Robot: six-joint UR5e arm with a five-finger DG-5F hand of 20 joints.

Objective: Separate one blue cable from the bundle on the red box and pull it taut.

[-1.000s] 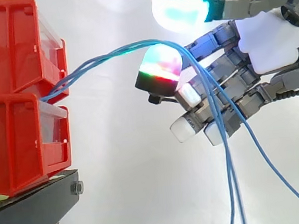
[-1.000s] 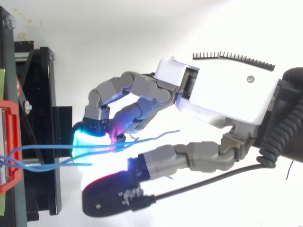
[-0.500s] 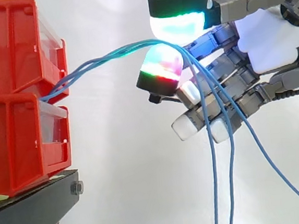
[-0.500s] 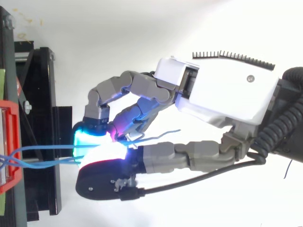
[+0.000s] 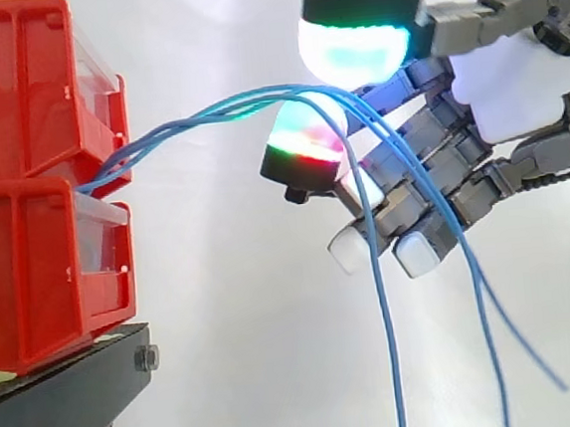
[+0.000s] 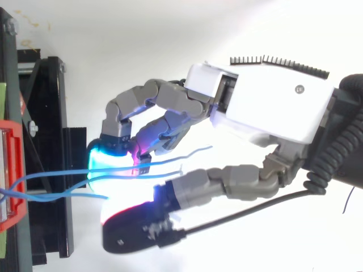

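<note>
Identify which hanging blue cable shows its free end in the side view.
The rightmost blue cable: its tip ends above the bottom edge; the other two run off it.

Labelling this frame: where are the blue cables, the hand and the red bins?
blue cables (image 5: 206, 111), side view, arch before the hand.
hand (image 6: 266, 105), top view, white housing.
red bins (image 5: 20, 267), side view, lower bin's wall.

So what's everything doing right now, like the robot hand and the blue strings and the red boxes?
robot hand: open, thumb pad apart from the other pads, not pinching.
blue cables: slack, draped over one glowing fingertip, ends dangling loose, none pulled taut.
red bins: stacked one on the other, cables coming out between them.
black stand: upright under the bins.
</note>
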